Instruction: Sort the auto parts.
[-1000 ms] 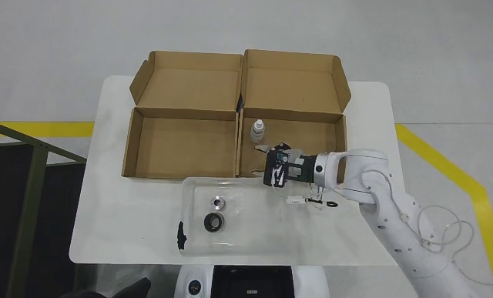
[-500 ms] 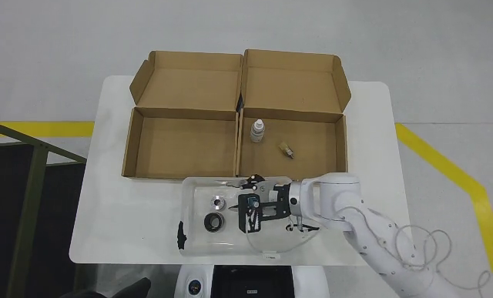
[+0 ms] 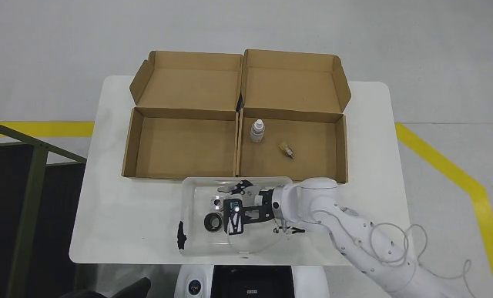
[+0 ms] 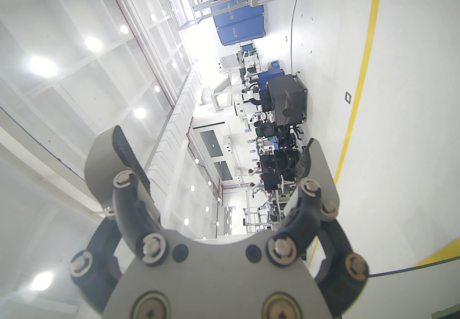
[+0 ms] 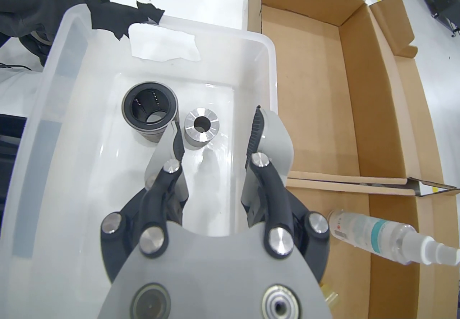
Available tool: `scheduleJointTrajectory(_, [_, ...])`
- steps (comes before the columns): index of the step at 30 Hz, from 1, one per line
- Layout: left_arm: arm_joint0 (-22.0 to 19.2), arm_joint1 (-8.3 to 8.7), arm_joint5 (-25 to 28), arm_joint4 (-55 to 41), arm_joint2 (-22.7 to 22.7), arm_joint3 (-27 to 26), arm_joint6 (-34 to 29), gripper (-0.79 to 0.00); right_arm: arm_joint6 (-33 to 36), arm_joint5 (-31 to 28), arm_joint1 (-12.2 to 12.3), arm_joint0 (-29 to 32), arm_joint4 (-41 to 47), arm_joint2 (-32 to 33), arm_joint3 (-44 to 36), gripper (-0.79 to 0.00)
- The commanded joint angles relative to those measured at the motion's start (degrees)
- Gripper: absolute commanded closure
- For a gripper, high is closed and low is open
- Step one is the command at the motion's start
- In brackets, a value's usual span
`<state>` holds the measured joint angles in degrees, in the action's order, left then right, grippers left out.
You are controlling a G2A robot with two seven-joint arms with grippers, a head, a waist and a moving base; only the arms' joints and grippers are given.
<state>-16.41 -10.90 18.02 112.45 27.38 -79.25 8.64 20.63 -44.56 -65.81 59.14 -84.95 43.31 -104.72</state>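
Since one second ago the right gripper [image 3: 229, 212] has left the front wall of the right box [image 3: 308, 161] and crossed into the bin [image 3: 192, 192]. Half a second ago it was near the middle of the bin; now it is at the end where the parts lie. The brass part [image 3: 286, 149], which was at the gripper a second ago, lies now on the floor of the right box, near the bottle [image 3: 257, 129].

On my right wrist camera the right gripper [image 5: 217, 133] stands about half open and has nothing between its jaws. The bearing [image 5: 149, 106] and the bush [image 5: 201, 124] stand upright side by side on the floor of the bin [image 5: 266, 58], both with the hole upward. One finger [image 5: 176, 142] comes down in the narrow gap between them, and the bush is just ahead of the open jaws, not inside them. I cannot tell if this finger touches the bearing. From above, the bearing [image 3: 213, 221] is just beside the gripper and the bush [image 3: 219, 203] is partly under it.

The bottle [image 5: 370, 232] stands upright in the right box. The left box [image 3: 181, 148] has nothing in it. Black tape [image 5: 118, 16] sticks on the rim of the bin at the bearing's end.

The left gripper [image 4: 215, 140] points away from the table [image 3: 108, 213] into the hall, wide open and holding nothing.
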Motion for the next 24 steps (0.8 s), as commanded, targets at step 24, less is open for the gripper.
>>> scheduleJointTrajectory(24, [0.0, 0.00, 0.0, 0.0, 0.0, 0.0, 0.0, -0.785, 2.8, 2.1, -3.0, -3.7, -0.5, -5.6, 7.5, -0.326])
